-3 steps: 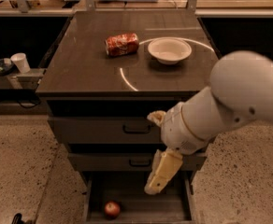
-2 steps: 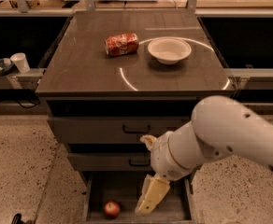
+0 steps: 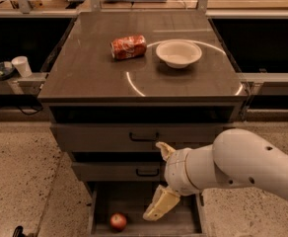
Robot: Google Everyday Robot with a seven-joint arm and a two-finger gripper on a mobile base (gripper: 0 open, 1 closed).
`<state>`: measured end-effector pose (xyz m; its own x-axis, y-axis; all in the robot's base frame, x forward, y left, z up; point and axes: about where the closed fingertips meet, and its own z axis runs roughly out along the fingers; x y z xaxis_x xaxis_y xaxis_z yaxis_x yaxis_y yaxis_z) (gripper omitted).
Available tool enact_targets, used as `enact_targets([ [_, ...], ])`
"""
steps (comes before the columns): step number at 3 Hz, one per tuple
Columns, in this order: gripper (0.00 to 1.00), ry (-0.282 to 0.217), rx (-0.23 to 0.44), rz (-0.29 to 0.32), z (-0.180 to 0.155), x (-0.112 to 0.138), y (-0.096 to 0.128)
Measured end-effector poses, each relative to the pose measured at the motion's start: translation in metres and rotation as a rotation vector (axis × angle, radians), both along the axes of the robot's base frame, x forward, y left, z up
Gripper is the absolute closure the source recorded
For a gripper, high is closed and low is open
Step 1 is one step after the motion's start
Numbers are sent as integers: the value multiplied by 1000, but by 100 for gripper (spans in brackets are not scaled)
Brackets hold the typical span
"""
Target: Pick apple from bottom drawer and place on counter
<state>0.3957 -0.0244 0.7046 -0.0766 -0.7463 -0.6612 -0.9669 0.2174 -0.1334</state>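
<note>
The apple (image 3: 118,221), small and red, lies on the dark floor of the open bottom drawer (image 3: 183,221), at its front left. My gripper (image 3: 154,184) hangs in front of the cabinet on the white arm, over the middle of the bottom drawer. It is open and empty. Its lower cream finger (image 3: 160,205) is still above the drawer, a short way right of the apple and apart from it. The counter (image 3: 85,73) is the wide glossy dark top above.
A crushed red soda can (image 3: 128,47) and a white bowl (image 3: 178,53) stand on the counter's far half. The two upper drawers with black handles (image 3: 144,138) are closed. A white cup (image 3: 21,65) sits on a ledge at the left. Speckled floor surrounds the cabinet.
My arm has dropped lower. The gripper went down toward the bottom drawer, closer to the apple. The apple has not moved.
</note>
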Motion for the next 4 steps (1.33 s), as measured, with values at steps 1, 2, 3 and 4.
enact_targets([
  [1,0,37,-25,90,-13,-5,33],
  [2,0,63,-84,227,-68,-21,74],
  [3,0,71,-136,277,-146,-27,95],
  [4,0,110,-88,288,-193,-26,115],
])
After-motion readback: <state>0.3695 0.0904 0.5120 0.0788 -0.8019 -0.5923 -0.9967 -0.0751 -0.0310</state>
